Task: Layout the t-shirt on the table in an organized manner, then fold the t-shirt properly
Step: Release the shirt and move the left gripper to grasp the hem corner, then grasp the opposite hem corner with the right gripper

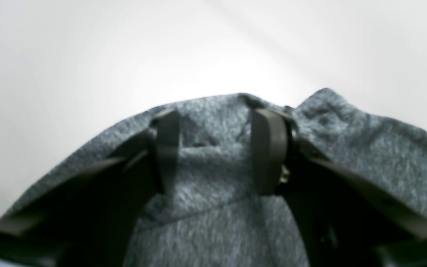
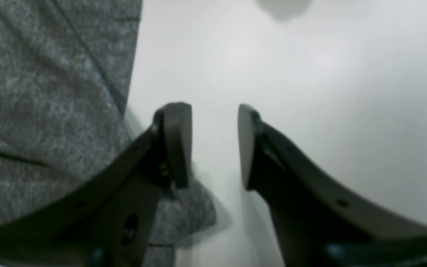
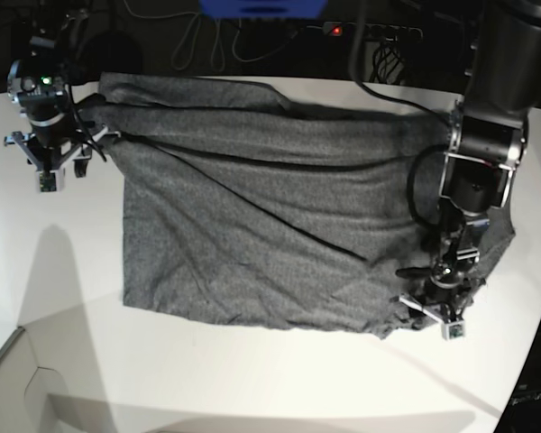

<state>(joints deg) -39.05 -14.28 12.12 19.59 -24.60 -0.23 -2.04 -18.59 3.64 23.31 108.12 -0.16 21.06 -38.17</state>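
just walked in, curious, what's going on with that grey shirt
A two-armed robot is working on a grey t-shirt spread over the white table. The left gripper sits on the shirt's edge, fingers apart with fabric between them. The right gripper is open over bare table beside the shirt. No fold yet.

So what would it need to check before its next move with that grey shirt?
1. Shirt fully on the table: ok.
2. Shirt spread flat: not ok, creases run across it and the corner near the left hand is bunched.
3. Left hand open over the cloth: ok.
4. Left hand actually touching the cloth: cannot tell.
5. Right hand open: ok, with bare table between its fingers.
6. Right hand lined up on the shirt edge: not ok, the cloth lies just beside it.
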